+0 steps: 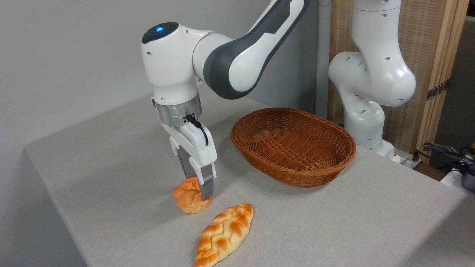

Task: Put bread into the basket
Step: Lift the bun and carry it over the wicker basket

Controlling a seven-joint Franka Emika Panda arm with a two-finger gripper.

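The tool (199, 191) stood vertical over the bread (189, 200), one finger each side, spread and not visibly clamped. The bread rested on the tabletop (111, 155); the basket (293, 146) lay empty, up-right, well apart.

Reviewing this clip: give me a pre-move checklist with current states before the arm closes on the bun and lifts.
1. Gripper straddles the bread: ok, one finger either side.
2. Fingers low enough on the bun: ok, near finger reaches its side.
3. Grip closed: cannot tell.
4. Bread resting on table: ok, not lifted.
5. Braided loaf apart from fingers: ok.
6. Basket empty and unobstructed: ok.
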